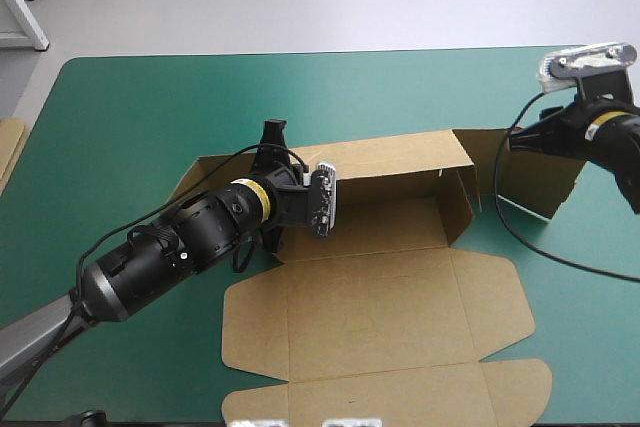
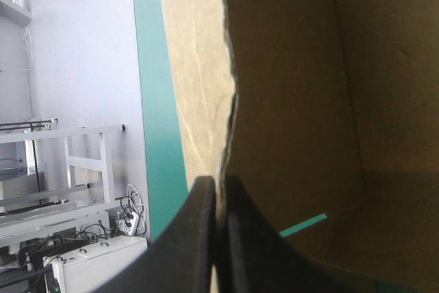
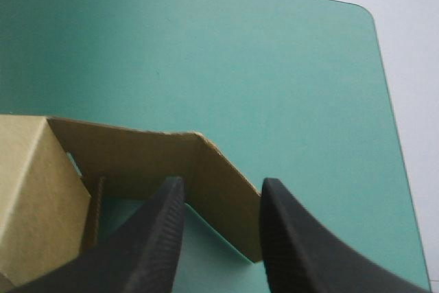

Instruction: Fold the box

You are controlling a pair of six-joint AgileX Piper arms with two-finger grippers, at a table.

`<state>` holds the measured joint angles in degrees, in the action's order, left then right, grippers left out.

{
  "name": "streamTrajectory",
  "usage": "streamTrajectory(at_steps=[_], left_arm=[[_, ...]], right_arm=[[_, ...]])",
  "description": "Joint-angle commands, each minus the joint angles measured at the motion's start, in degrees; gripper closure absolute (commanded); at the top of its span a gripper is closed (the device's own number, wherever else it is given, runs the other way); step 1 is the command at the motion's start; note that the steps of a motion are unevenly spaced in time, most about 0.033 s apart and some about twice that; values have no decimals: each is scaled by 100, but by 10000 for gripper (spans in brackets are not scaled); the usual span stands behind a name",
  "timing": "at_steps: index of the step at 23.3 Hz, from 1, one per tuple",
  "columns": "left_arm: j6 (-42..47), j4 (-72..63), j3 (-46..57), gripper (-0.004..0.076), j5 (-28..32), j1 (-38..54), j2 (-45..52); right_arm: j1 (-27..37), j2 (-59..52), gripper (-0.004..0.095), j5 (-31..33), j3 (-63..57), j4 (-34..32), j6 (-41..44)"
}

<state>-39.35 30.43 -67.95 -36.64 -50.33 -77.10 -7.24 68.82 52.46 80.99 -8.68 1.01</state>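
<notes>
Teal-green cover [image 1: 140, 127] carries the brown box [image 1: 380, 232] at mid-table, rear wall [image 1: 385, 185] raised, lid [image 1: 380, 322] flat. We find the left gripper [image 2: 217, 184] clamped on its rear wall. The right gripper [image 3: 221, 189] has its fingers apart, above the right end flap [image 3: 206, 162]. We advise gripping squarely before turning it inward.

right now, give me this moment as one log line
box: back wall raised, lid flat | left gripper: shut on box wall | right gripper: open at end flap
</notes>
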Motion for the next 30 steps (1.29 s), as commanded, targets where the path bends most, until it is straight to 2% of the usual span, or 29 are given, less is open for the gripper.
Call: streamTrajectory(at_steps=[1, 5, 7, 10, 12, 15, 23, 30], left_arm=[[464, 200, -63, 734, 107, -72, 179], [547, 364, -63, 734, 280, -72, 179], [547, 369, -63, 734, 280, -72, 179], [547, 393, -63, 734, 280, -72, 179], [547, 393, -63, 734, 280, -72, 179], [547, 393, -63, 734, 280, -72, 179], [624, 457, -63, 734, 279, -72, 179], [624, 622, -63, 734, 358, -72, 155]], right_arm=[[290, 429, 565, -178, 792, 560, -341], [1395, 1513, 628, 151, 1853, 2407, -1341], [1886, 2105, 692, 371, 2275, 3210, -1795], [2262, 3003, 851, 848, 2792, 4125, -2245], [2290, 3305, 924, 1004, 2924, 4387, -2403], [2290, 3536, 925, 1094, 2993, 4692, -2619], [2290, 3698, 925, 1332, 2940, 4674, -2709], [1999, 3686, 925, 1516, 2629, 4592, -2984]])
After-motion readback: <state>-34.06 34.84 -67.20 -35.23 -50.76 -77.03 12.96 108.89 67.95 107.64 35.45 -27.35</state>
